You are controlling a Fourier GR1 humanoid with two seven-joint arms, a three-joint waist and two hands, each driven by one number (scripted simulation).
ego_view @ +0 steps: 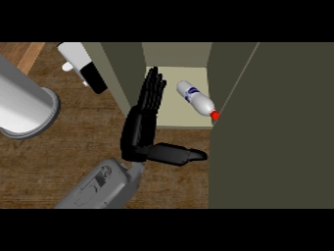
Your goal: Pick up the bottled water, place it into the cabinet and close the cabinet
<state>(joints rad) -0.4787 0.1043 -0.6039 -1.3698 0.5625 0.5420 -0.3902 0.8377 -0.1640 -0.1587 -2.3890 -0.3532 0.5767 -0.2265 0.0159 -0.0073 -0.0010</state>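
Wooden counter is seen before an open cabinet, on whose shelf the water bottle is laid on its side just right of the straight, open fingers of the left hand, untouched, its length slanted, red cap pointed lower-right.

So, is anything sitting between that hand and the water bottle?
Nothing visible. The bottle lies on the cabinet shelf, and the open hand is just to its left, with only bare shelf between them.
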